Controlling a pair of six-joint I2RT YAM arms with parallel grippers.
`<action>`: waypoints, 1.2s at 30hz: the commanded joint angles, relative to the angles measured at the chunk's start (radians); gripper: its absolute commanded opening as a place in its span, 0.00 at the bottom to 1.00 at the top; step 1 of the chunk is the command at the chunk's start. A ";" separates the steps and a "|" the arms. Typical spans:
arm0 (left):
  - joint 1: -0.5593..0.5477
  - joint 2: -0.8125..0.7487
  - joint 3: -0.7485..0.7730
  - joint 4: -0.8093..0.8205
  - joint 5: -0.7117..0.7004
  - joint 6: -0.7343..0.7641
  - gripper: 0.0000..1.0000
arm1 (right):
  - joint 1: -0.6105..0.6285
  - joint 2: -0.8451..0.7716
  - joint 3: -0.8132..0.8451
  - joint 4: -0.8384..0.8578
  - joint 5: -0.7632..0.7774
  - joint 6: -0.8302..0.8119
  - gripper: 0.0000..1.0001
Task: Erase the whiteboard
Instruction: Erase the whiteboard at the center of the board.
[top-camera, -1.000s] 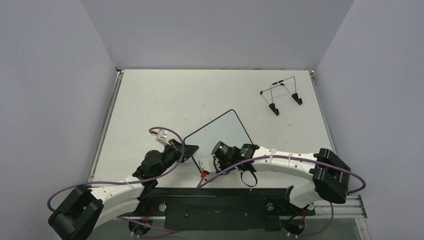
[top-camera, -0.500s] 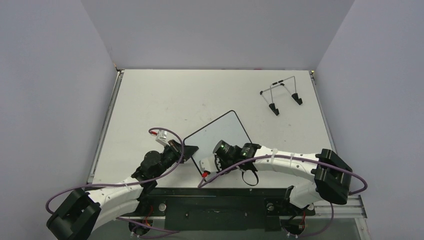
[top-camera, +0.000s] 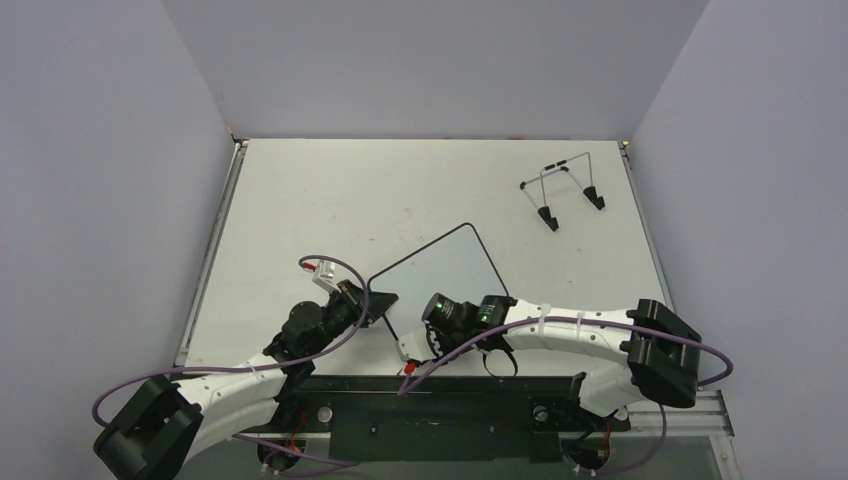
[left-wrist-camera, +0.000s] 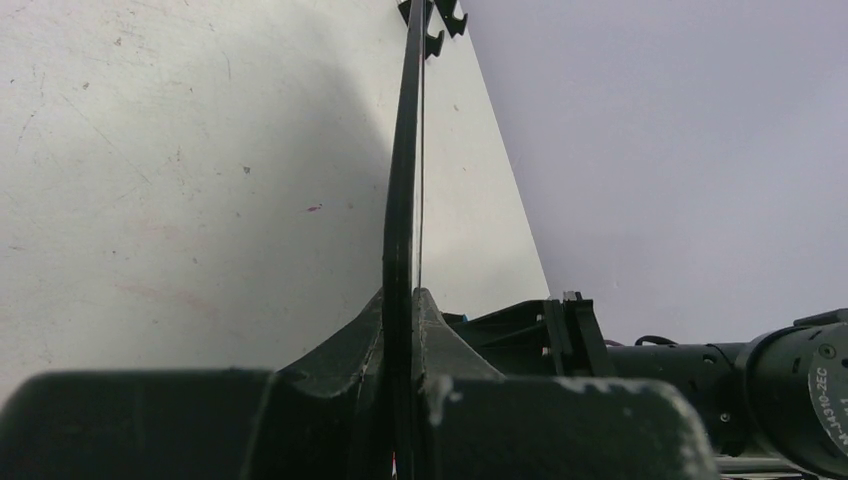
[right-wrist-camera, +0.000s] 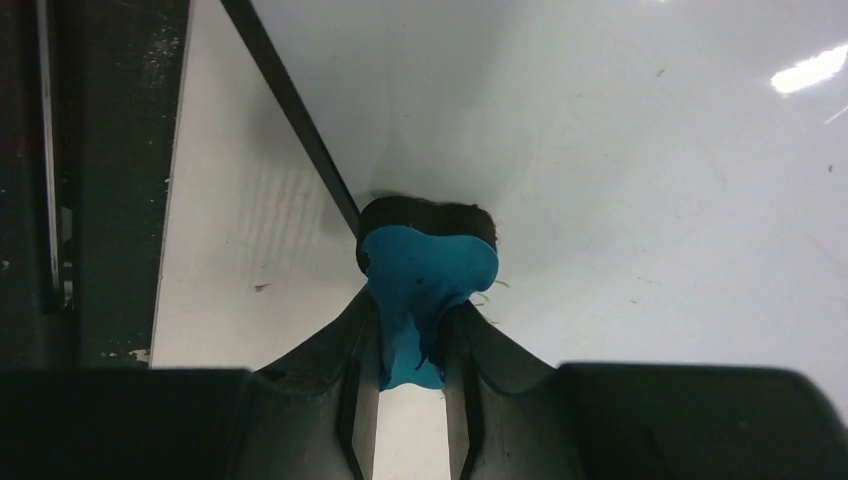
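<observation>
the whiteboard (top-camera: 447, 262) is seen at the front of the table (top-camera: 300, 200). its left edge is pinched between the closed jaws of the left gripper (left-wrist-camera: 403, 315), whose arm is stretched low from the left. a blue eraser (right-wrist-camera: 425, 265) is clamped in the right gripper (right-wrist-camera: 412, 330) and pressed onto the board beside its rim, with that arm bent across from the right.

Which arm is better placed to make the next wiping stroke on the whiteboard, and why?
Right. The right gripper holds the blue eraser, its dark pad touching the whiteboard near the rim. The left gripper is shut on the board's edge, only steadying it.
</observation>
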 joint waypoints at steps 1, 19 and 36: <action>-0.004 -0.042 0.023 0.138 0.009 -0.023 0.00 | -0.054 -0.004 0.015 0.032 0.066 0.014 0.00; -0.004 -0.070 0.027 0.113 0.019 0.004 0.00 | -0.195 -0.033 -0.013 0.119 0.120 0.055 0.00; -0.002 -0.064 0.031 0.112 0.035 0.018 0.00 | -0.127 -0.044 -0.033 0.077 0.079 0.012 0.00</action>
